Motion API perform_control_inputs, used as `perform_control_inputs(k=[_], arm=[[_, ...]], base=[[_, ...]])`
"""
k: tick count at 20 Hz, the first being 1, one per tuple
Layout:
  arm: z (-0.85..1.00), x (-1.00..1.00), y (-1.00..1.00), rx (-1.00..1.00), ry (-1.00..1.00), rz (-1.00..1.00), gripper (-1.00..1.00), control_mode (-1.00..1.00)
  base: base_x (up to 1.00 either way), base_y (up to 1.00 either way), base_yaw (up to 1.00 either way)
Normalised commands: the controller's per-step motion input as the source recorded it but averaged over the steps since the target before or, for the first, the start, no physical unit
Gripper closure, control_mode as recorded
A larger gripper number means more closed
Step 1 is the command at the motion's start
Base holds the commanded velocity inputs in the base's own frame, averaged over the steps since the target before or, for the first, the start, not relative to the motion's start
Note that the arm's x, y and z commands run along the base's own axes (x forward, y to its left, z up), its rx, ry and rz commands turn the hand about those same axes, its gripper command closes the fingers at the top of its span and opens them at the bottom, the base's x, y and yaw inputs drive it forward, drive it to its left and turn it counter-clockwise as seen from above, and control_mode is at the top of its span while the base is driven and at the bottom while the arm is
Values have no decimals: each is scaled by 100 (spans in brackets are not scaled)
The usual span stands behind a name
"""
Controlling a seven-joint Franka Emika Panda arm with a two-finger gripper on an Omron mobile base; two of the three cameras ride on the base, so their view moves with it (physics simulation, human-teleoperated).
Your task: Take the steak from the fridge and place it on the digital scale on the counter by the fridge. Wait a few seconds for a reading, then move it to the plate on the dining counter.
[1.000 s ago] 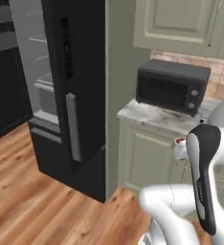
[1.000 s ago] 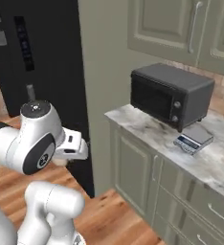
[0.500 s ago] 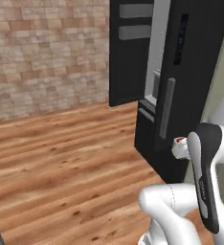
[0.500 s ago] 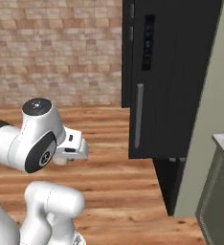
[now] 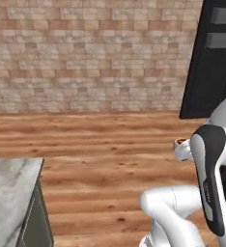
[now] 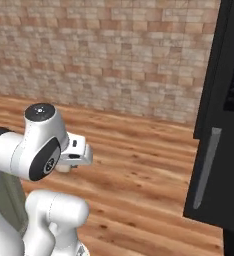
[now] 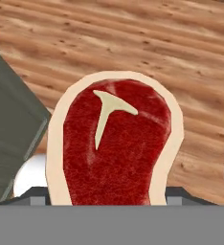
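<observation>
The steak (image 7: 116, 143), red with a pale tan rim and a white T-shaped bone mark, stands upright in the hand view above wooden floor. My gripper (image 7: 115, 197) is shut on its lower edge. From the left base view a small red bit of the steak (image 5: 181, 142) peeks out beside the arm's wrist. The gripper (image 6: 69, 168) hangs under the hand at the arm's front in the right base view. The black fridge (image 5: 207, 62) stands at the right edge, its door (image 6: 224, 125) close by. The digital scale and the plate are out of view.
A grey marbled counter corner (image 5: 8, 193) with a dark cabinet side (image 7: 8, 124) sits low on the left; I cannot tell whether it is the dining counter. Wooden floor (image 5: 100, 144) stretches ahead to a brick wall (image 6: 104, 55).
The base has turned left, so the whole picture shifted: the microwave counter left the views, the fridge slid to the right edge, and brick wall and a counter corner came in. The steak stays gripped.
</observation>
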Motion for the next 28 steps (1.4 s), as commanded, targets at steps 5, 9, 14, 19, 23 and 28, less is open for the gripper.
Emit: perform_control_inputs(k=[5, 9, 14, 19, 23, 28], arm=[[0, 0, 0, 0, 0, 0, 100, 100], [0, 0, 0, 0, 0, 0, 100, 100], [0, 0, 0, 0, 0, 0, 100, 100], [0, 0, 0, 0, 0, 0, 100, 100], [0, 0, 0, 0, 0, 0, 100, 100], [0, 0, 0, 0, 0, 0, 100, 100]], base=[[100, 4, 22], [100, 3, 15], [100, 14, 14], [100, 31, 13], [100, 31, 16], [100, 21, 38]])
